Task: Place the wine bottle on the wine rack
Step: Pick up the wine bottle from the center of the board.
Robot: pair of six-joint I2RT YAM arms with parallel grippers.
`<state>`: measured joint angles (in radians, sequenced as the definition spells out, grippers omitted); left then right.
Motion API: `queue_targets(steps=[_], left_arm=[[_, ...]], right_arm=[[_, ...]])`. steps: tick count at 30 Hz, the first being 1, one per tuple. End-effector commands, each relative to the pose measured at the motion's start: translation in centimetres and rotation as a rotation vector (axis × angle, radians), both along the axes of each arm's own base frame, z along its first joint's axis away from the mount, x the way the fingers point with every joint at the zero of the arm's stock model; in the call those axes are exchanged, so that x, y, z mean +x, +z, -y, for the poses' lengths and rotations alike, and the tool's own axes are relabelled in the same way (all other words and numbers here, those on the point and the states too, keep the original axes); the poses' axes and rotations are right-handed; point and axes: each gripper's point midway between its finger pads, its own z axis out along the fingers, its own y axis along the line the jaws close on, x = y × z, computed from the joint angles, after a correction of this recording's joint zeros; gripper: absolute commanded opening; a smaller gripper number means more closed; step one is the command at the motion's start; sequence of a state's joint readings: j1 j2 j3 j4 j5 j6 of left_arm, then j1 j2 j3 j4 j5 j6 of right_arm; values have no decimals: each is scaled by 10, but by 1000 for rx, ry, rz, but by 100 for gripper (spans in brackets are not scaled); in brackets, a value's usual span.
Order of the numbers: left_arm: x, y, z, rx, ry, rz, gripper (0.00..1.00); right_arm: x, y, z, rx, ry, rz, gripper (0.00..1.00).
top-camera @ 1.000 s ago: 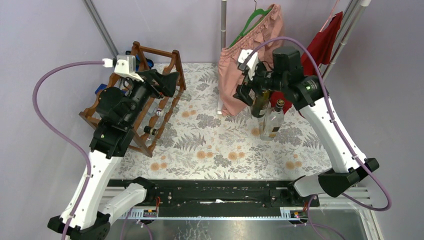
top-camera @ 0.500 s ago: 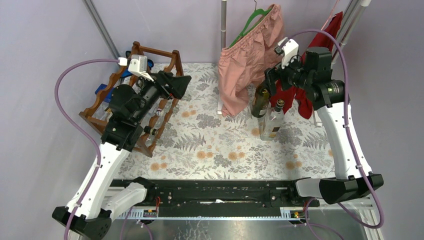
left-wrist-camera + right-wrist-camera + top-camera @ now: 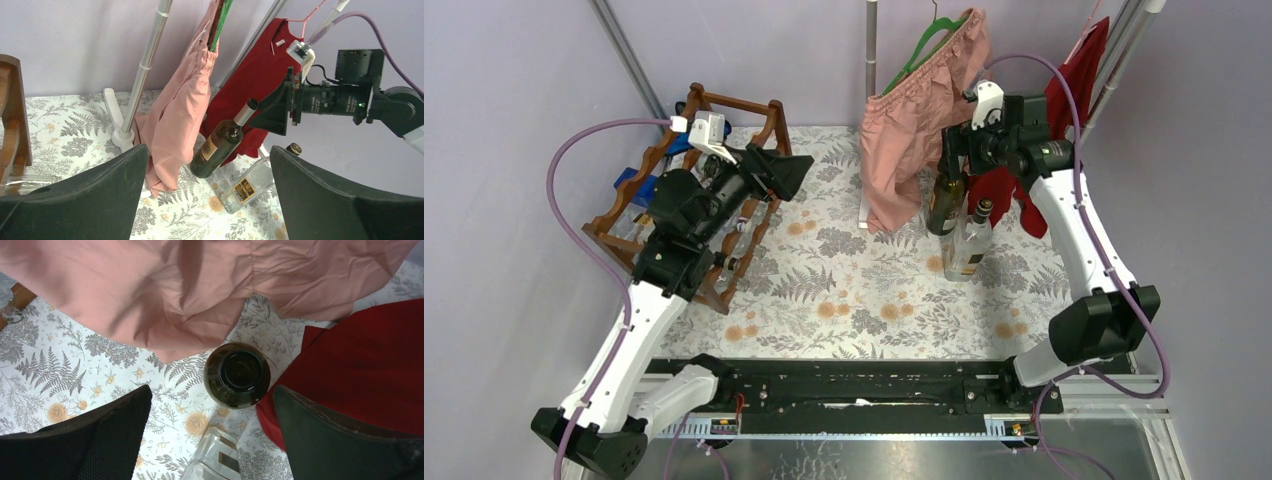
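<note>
Right wrist: your right pincer [image 3: 211, 390] gapes wide above the wine bottle [image 3: 237, 374].
Descend off-centre and you could knock it over.

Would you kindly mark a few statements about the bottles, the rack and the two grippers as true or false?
1. The dark wine bottle stands on the table, not on the wine rack. True.
2. The right gripper is shut on the bottle's neck. False: it is open, with its jaws wide on either side of the bottle's top.
3. A clear bottle stands next to the dark one. True.
4. The left gripper holds a bottle. False: it is open and empty, near the rack.
5. The pink garment lies flat on the table. False: it hangs from a green hanger.
</note>
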<state>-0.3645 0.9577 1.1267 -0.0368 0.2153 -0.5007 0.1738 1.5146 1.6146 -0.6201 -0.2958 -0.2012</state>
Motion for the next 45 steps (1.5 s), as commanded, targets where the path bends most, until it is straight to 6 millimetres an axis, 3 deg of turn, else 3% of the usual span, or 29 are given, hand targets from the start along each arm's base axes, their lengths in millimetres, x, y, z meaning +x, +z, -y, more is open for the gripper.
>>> queue_targets(steps=[1, 15, 27, 38, 45], left_arm=[[-4, 14, 2, -46, -23, 49, 99], [1, 1, 12, -91, -63, -4, 99], [11, -16, 27, -203, -121, -107, 99], [19, -42, 40, -329, -167, -253, 93], [22, -44, 47, -304, -188, -275, 91]], right_arm=[[17, 15, 1, 34, -53, 41, 96], [48, -3, -1, 10, -63, 15, 74], [47, -4, -2, 2, -43, 12, 48], [46, 6, 0, -1, -50, 39, 13], [42, 42, -7, 72, -47, 89, 1]])
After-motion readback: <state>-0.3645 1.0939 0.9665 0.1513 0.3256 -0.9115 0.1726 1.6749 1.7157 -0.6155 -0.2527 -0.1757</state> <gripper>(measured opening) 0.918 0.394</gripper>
